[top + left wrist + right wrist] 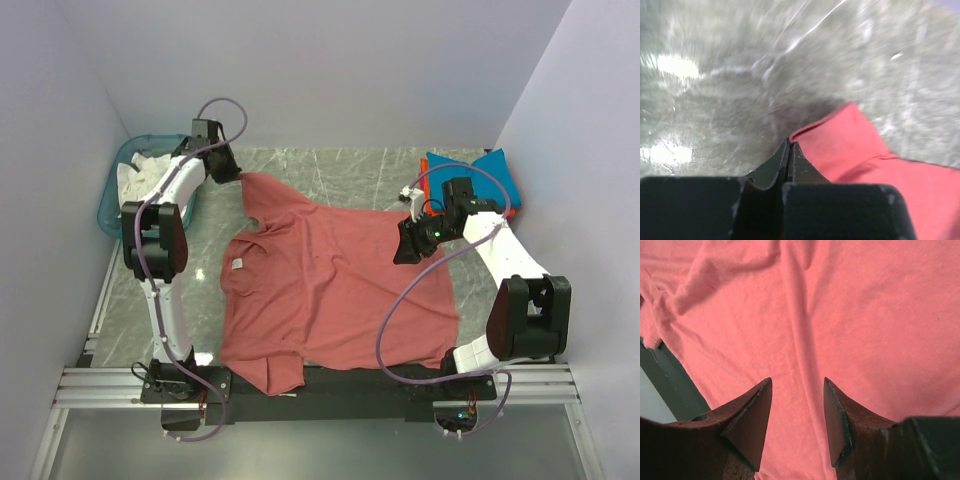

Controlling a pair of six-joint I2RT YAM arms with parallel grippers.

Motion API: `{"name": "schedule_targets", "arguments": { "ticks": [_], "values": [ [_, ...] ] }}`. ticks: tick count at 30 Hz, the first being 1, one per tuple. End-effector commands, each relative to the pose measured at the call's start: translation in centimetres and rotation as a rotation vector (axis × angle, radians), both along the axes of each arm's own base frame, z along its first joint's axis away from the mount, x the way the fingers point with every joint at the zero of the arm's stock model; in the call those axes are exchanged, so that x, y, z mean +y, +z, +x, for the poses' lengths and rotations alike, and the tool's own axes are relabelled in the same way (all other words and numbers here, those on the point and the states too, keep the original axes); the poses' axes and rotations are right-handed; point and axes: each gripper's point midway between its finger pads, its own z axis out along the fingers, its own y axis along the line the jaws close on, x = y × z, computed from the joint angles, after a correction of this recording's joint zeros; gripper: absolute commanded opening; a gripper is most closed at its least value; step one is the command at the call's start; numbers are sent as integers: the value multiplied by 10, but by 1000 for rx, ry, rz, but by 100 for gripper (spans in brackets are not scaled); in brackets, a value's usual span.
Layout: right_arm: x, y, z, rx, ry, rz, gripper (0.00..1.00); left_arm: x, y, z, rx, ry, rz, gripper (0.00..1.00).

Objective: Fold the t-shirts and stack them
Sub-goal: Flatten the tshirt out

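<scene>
A large dusty-red t-shirt (335, 290) lies spread on the marble table, its white neck label (238, 264) facing left. My left gripper (228, 172) is at the shirt's far-left sleeve. In the left wrist view, the left gripper (790, 142) has its jaws pressed together on the sleeve's hem (840, 135). My right gripper (408, 246) hovers over the shirt's right side. The right wrist view shows that gripper (797, 385) open, with only flat red cloth (850, 315) beneath it. A folded teal-blue t-shirt (485, 172) lies at the back right.
A translucent teal basket (112, 200) holding white cloth (135, 178) stands at the back left, next to the left arm. Bare marble table (350, 170) shows behind the shirt. The shirt's near hem hangs over the black front rail (340, 378).
</scene>
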Motion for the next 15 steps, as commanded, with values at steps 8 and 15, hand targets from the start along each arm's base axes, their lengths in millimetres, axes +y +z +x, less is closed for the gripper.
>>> {"name": "schedule_targets", "arguments": {
  "ticks": [8, 15],
  "values": [
    [-10, 16, 14, -86, -48, -21, 53, 5, 65, 1, -190, -28, 16, 0],
    [-11, 17, 19, -80, -58, -24, 53, 12, 67, -7, -201, -36, 15, 0]
  ]
}}
